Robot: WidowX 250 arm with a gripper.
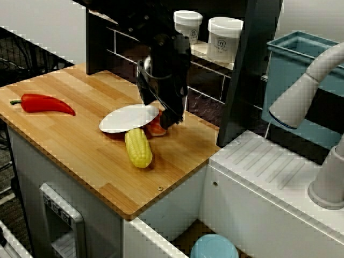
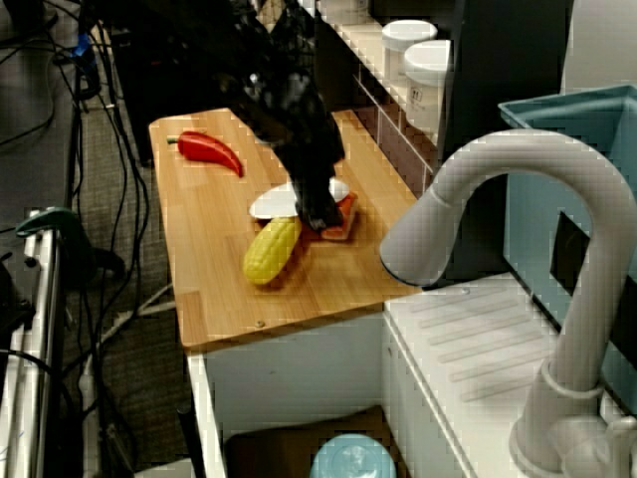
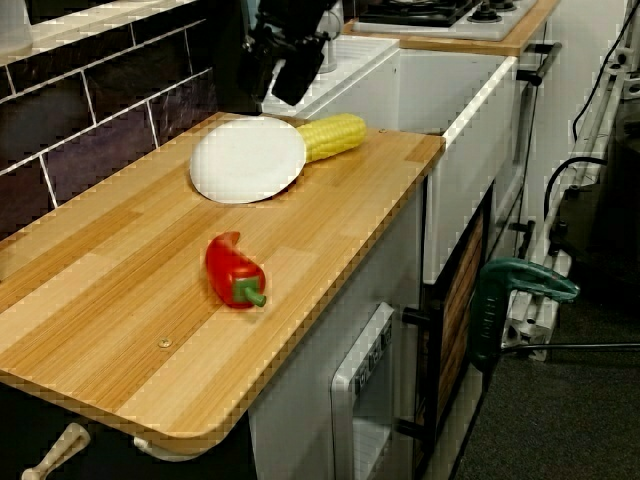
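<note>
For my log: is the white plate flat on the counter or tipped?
Tipped, it seems: the white plate lies over a red thing, its edge on the corn, not flat on the counter.

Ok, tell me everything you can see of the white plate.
The white plate is a plain round disc, smooth and unpatterned, plastic by its look. It lies on the wooden counter, seemingly a little tilted, one edge over the tip of the yellow corn cob. The black gripper stands at its edge beside a red-orange piece; whether it touches the plate cannot be told.
</note>
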